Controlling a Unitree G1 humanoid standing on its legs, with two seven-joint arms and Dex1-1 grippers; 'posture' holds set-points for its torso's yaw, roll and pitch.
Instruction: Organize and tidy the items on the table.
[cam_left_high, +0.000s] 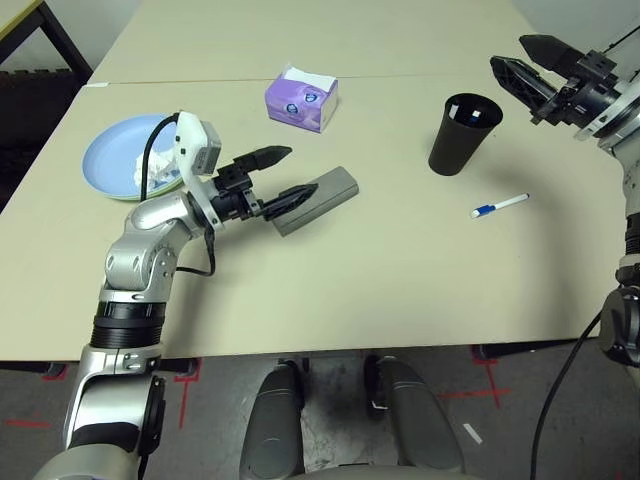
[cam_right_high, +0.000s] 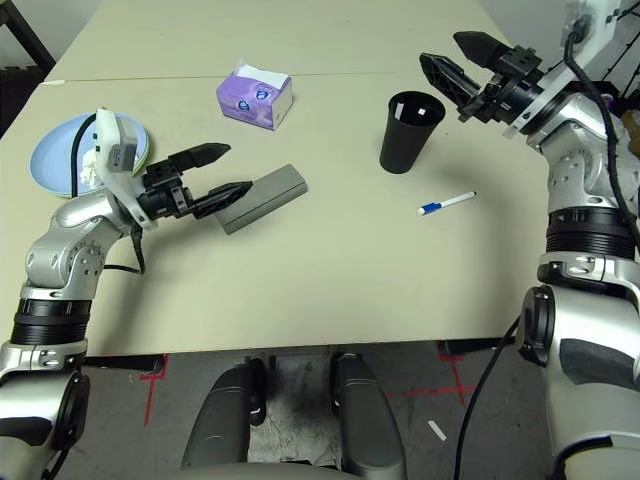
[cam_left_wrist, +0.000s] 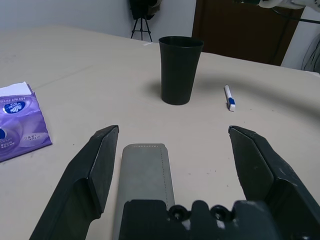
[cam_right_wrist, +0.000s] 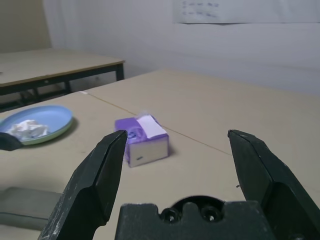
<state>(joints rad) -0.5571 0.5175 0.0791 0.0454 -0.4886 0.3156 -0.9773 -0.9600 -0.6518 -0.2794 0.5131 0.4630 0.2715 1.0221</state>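
Your left gripper (cam_left_high: 283, 176) has its 2 fingers spread wide, holding nothing. It hovers well above the table (cam_left_high: 380, 260), over the near end of the grey glasses case (cam_left_high: 318, 199). In the left wrist view the case (cam_left_wrist: 144, 175) shows between the fingers (cam_left_wrist: 100, 165), but it lies below them.

Your right gripper (cam_right_high: 452, 62) is also spread wide and empty, hanging in the air just above and to the right of the black cup (cam_right_high: 410, 130). The cup stands upright on the table, not touching the fingers.

1 white pen (cam_right_high: 446, 203) with a blue band lies flat on the table, near the cup on the robot's side, apart from it.

The pale blue plate (cam_left_high: 115, 150) sits at the left side of the table, behind your left wrist, stacked on a green plate (cam_right_wrist: 42, 138) whose rim shows underneath. Crumpled white tissue (cam_right_wrist: 26, 129) lies on the blue plate.

A purple tissue pack (cam_left_high: 301, 100) sits further back, between plate and cup, just on the near side of the table seam (cam_left_high: 420, 76).
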